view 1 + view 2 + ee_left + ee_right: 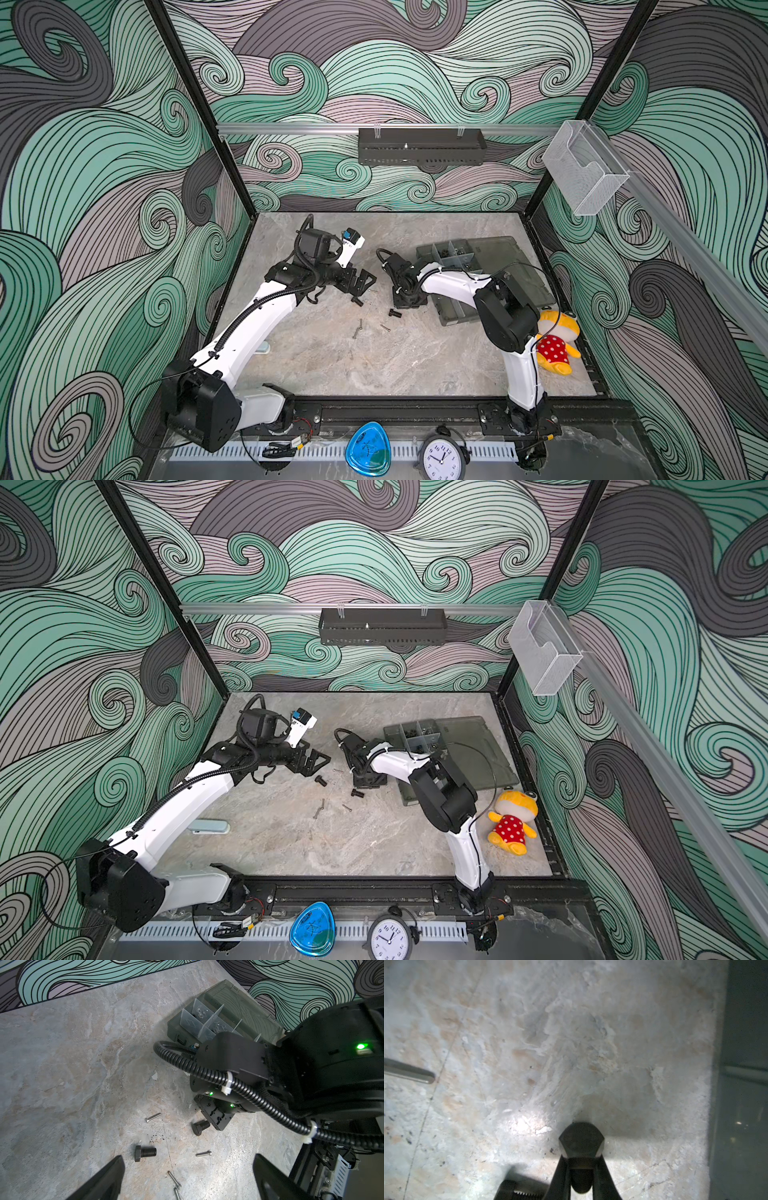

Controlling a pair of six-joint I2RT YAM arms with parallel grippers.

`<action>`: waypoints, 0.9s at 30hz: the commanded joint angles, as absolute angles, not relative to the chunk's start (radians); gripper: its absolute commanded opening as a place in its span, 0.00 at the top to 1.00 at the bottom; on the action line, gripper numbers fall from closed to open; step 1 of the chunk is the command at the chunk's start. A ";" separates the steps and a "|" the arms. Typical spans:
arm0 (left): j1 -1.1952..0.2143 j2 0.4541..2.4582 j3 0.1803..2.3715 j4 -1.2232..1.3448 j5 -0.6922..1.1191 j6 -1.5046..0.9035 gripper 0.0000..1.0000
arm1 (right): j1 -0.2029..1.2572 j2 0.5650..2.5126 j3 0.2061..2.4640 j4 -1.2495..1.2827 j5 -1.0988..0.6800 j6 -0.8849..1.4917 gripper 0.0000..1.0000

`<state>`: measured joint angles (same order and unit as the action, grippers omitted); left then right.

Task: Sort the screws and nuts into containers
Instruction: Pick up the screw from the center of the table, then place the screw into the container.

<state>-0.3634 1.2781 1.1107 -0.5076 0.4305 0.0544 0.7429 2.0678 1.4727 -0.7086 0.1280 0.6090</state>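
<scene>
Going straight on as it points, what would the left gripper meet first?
Probably the short silver screw just ahead of the left gripper, or the table under it; beyond, the right gripper. Height unclear.

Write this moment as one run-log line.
right gripper: shut on black bolt | left gripper: open | loose screws: on table

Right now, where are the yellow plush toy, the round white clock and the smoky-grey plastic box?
Plush toy [552, 345]: in a top view, red dress.
Clock [440, 457]: in a top view, white face.
Plastic box [492, 249]: in a top view, open lid.
</scene>
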 commanded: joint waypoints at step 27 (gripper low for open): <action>-0.352 1.360 1.111 -0.433 0.557 -0.011 0.01 | 0.417 2.196 1.816 -0.725 0.112 0.235 0.86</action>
